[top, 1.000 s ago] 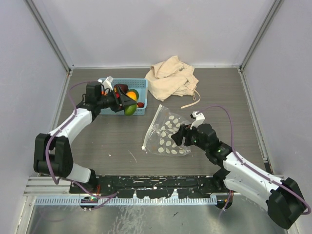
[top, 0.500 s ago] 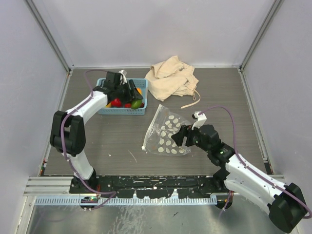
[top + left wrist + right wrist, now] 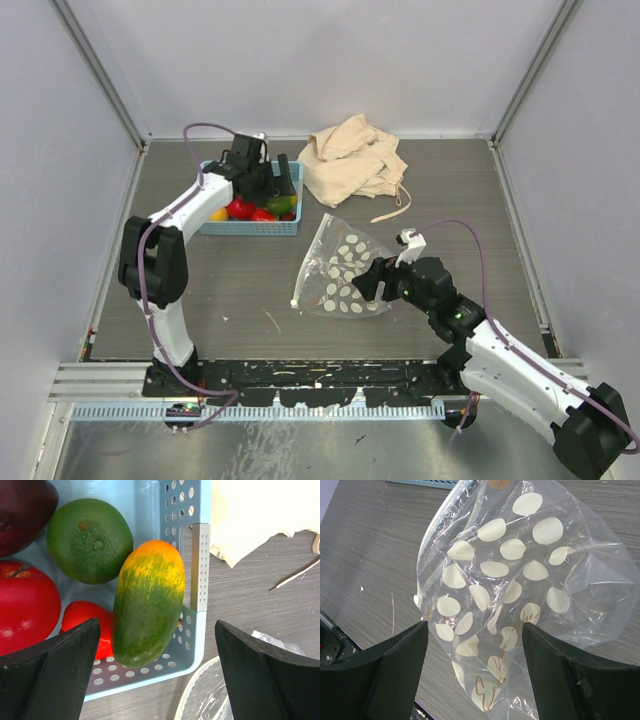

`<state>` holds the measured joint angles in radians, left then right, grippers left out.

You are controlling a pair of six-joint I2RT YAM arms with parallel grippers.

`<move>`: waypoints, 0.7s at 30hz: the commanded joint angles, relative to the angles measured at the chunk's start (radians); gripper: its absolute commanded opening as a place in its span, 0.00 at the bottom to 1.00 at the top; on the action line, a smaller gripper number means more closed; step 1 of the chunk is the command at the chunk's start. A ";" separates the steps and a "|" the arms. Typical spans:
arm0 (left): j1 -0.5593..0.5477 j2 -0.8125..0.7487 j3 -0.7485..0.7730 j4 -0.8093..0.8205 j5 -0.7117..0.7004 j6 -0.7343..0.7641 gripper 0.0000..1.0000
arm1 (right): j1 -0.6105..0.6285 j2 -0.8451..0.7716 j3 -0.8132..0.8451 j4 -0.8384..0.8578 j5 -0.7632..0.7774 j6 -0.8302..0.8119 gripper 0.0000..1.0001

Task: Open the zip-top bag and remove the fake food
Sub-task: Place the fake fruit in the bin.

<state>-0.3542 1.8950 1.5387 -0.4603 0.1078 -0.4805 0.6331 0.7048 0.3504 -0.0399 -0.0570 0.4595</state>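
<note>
The clear zip-top bag with white dots lies flat and looks empty; its near end lies between the wide-apart fingers of my right gripper, which is open. The fake food sits in the light blue basket. A green-and-orange fruit leans in the basket's corner beside a green ball, a red apple, a red piece and a maroon one. My left gripper hangs open above that fruit, touching nothing.
A beige cloth drawstring bag lies crumpled right of the basket, its cord trailing toward the zip-top bag. The basket's perforated rim stands between the fruit and the cloth. Grey walls enclose the table on three sides.
My left gripper carried the green-and-orange fruit back over the basket, opened and let it drop in. My right gripper widened slightly at the bag's near end.
</note>
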 commanded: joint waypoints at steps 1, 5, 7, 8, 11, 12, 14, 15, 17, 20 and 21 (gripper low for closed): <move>0.008 -0.149 -0.002 0.053 -0.048 0.053 0.98 | 0.001 -0.031 0.049 0.017 -0.007 0.001 0.80; 0.038 -0.318 -0.163 0.203 -0.036 0.034 0.98 | 0.001 -0.062 0.064 -0.005 -0.006 -0.015 0.80; 0.059 -0.421 -0.306 0.313 -0.002 0.014 0.98 | 0.002 -0.078 0.075 -0.015 -0.006 -0.025 0.80; 0.070 -0.477 -0.370 0.373 0.024 0.008 0.98 | 0.001 -0.086 0.082 -0.021 -0.007 -0.030 0.80; 0.104 -0.632 -0.538 0.504 0.097 -0.035 0.98 | 0.002 -0.106 0.093 -0.030 -0.017 -0.045 0.80; 0.119 -0.680 -0.588 0.539 0.146 -0.050 0.98 | 0.002 -0.112 0.097 -0.032 -0.018 -0.053 0.80; 0.150 -0.758 -0.658 0.581 0.258 -0.070 0.98 | 0.001 -0.131 0.103 -0.041 -0.020 -0.066 0.83; 0.159 -0.788 -0.678 0.568 0.300 -0.080 0.98 | 0.001 -0.141 0.103 -0.047 -0.020 -0.078 0.86; 0.162 -0.840 -0.700 0.512 0.362 -0.084 0.98 | 0.002 -0.169 0.106 -0.063 -0.013 -0.097 0.91; 0.162 -0.907 -0.729 0.435 0.411 -0.084 0.98 | 0.002 -0.222 0.115 -0.091 0.008 -0.148 0.97; 0.162 -0.927 -0.738 0.409 0.423 -0.080 0.98 | 0.002 -0.236 0.122 -0.100 0.019 -0.165 0.99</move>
<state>-0.1951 1.0477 0.8181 -0.0345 0.3889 -0.5465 0.6331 0.5278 0.4080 -0.1284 -0.0635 0.3790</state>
